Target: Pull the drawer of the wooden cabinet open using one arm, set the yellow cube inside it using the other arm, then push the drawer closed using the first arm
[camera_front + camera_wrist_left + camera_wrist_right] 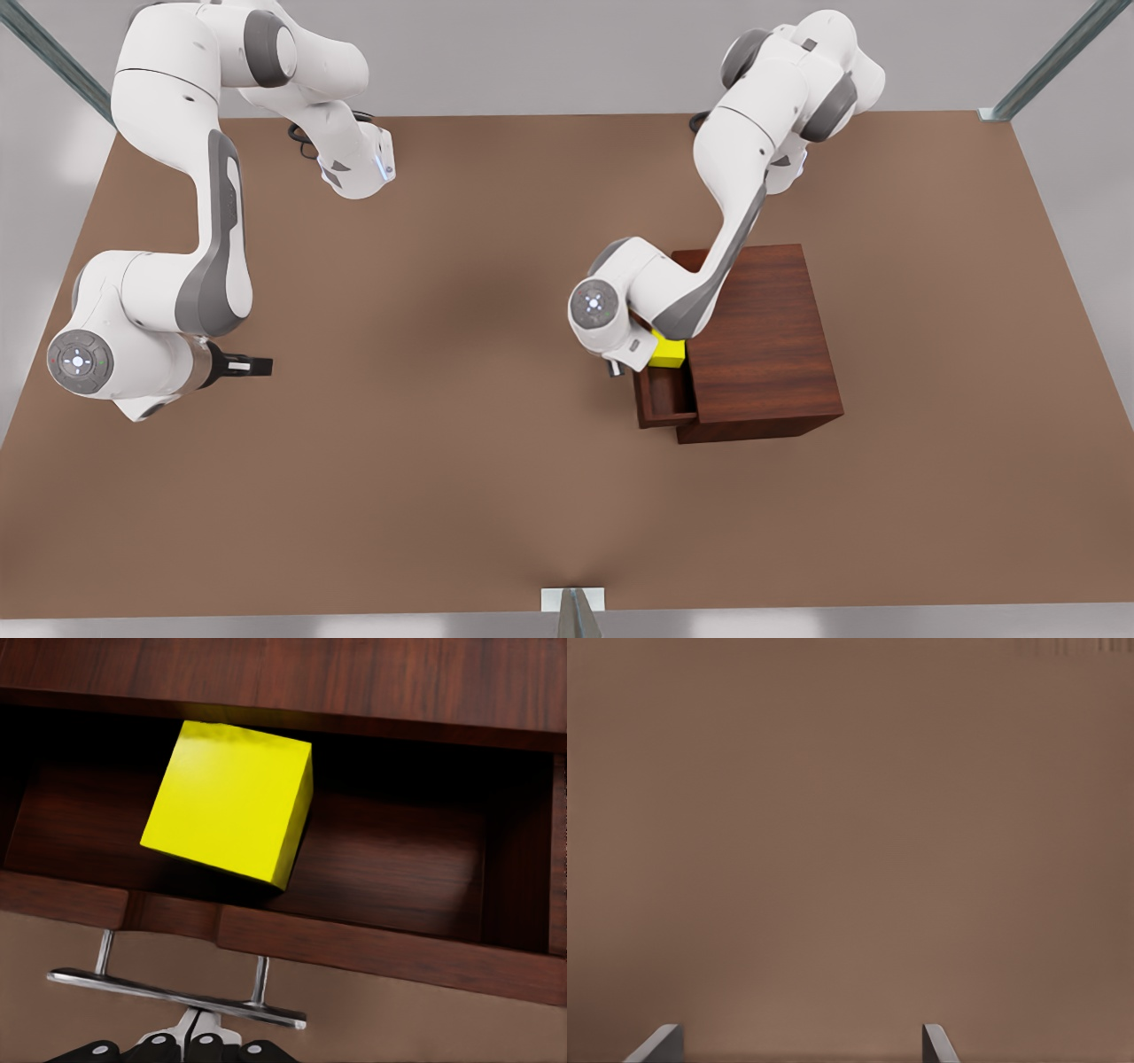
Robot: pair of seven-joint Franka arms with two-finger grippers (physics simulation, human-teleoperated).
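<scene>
The wooden cabinet [764, 337] stands on the table at the front view's right. Its drawer [663, 406] is pulled partway out toward the table's middle. The yellow cube [668, 352] lies inside the drawer [399, 859], and in the left wrist view the cube [232, 802] sits turned at an angle, close under the cabinet's front edge. My left gripper [193, 1036] is shut, its tips right at the silver bar handle [177, 994] and holding nothing. My right gripper [255, 365] waits over bare table at the front view's left, and its fingers [663, 1041] stand open and empty.
The brown table [443, 399] spreads wide between the two arms. The left arm's forearm and wrist [620, 306] hang over the cabinet's far left corner and the drawer. Metal frame posts stand at the table's far corners and at the middle of its near edge [573, 611].
</scene>
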